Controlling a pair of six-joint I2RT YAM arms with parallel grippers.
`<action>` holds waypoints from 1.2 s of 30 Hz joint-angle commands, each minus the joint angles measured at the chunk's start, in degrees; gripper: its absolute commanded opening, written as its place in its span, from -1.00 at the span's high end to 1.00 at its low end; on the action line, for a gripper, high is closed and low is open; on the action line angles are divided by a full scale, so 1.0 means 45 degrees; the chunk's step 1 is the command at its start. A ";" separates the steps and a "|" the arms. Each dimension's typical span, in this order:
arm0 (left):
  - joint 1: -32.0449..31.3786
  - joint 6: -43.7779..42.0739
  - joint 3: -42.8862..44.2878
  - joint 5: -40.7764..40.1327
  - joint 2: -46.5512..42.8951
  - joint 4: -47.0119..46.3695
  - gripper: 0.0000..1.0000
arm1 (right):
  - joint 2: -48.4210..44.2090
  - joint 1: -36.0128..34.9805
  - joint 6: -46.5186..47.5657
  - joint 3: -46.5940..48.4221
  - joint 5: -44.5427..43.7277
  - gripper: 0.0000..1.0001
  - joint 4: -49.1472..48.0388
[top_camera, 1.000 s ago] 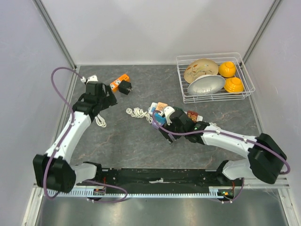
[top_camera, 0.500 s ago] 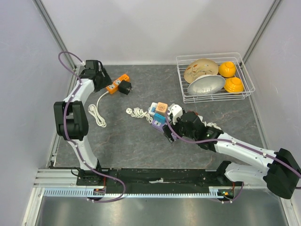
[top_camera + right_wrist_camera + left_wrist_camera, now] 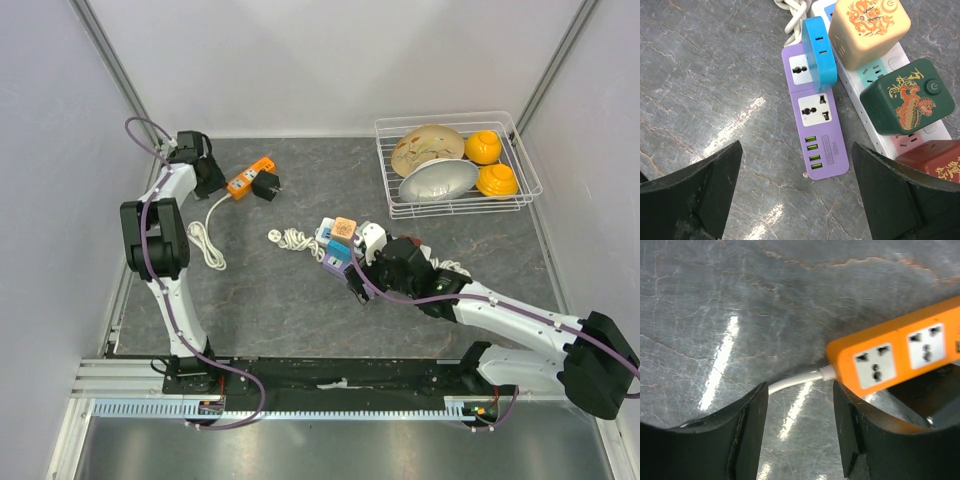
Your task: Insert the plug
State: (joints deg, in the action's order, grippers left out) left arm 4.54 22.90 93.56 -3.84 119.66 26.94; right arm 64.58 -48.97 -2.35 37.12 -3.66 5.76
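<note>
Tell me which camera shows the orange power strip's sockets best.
The left wrist view: the orange power strip lies close, two sockets facing the lens, white cord leaving its end. The top external view shows it small, a black adapter at its right end. The right wrist view misses it.

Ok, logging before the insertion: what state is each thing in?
Left pincer: open, straddling the white cord.
Right pincer: wide open, empty.
Orange plastic power strip: both visible sockets empty.
Black plastic plug: beside the strip, apparently not inserted.
Purple power strip: blue adapter plugged in, one socket free.
</note>
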 commanded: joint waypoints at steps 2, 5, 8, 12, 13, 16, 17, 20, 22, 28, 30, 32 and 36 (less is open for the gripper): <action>0.0437 0.0342 0.0401 0.0501 0.0460 0.0381 -0.20 | 0.0063 -0.0016 -0.0142 -0.0086 0.0013 -0.96 -0.0538; 0.0437 0.0225 0.0459 0.0734 0.0577 0.0595 -0.20 | 0.0181 -0.0016 -0.0161 -0.0086 0.0052 -0.96 -0.0596; 0.0437 0.0205 0.0518 0.1335 0.0812 0.0867 -0.12 | 0.0259 -0.0016 -0.0161 -0.0086 0.0052 -0.96 -0.0635; 0.0437 0.0341 0.0246 0.1770 0.0852 0.1493 -0.10 | 0.0278 -0.0016 -0.0201 -0.0164 0.0071 -0.96 -0.0713; 0.0437 0.0361 0.0090 0.1983 0.0735 0.1571 -0.10 | 0.0279 -0.0016 -0.0220 -0.0183 0.0071 -0.96 -0.0733; 0.0418 0.0458 -0.0749 0.2180 0.0074 0.1670 0.00 | 0.0317 -0.0016 -0.0259 -0.0242 0.0032 -0.96 -0.0811; 0.0360 0.0478 -0.0984 0.2161 -0.0162 0.1670 0.02 | 0.0318 -0.0016 -0.0240 -0.0242 0.0032 -0.96 -0.0850; 0.0126 0.0420 -0.1902 0.2278 -0.0925 0.1495 0.12 | 0.0259 -0.0016 -0.0278 -0.0320 0.0052 -0.96 -0.0967; -0.0069 0.0168 -0.2313 0.1872 -0.1140 0.1416 0.12 | 0.0182 -0.0016 -0.0318 -0.0398 0.0032 -0.96 -0.1026; -0.0850 -0.0535 -0.2431 0.0893 -0.0985 0.1688 0.12 | -0.0345 -0.0016 -0.0395 -0.0671 0.0013 -0.96 -0.1045; -0.1475 -0.0750 -0.2451 0.0171 -0.0927 0.1884 0.12 | -0.0463 0.0003 -0.0435 -0.0788 -0.0084 -0.96 -0.1084; -0.1962 -0.0888 -0.2529 -0.0454 -0.0926 0.2234 0.14 | -0.0542 -0.0016 -0.0454 -0.0828 -0.0124 -0.96 -0.1143; -0.2608 -0.0675 -0.3034 -0.0788 -0.1101 0.2646 0.42 | -0.0561 -0.0016 -0.0513 -0.0847 -0.0066 -0.96 -0.1182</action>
State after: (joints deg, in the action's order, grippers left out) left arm -3.01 20.45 83.40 -7.01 116.42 32.58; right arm 63.20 -48.97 -3.73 33.45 -3.86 3.25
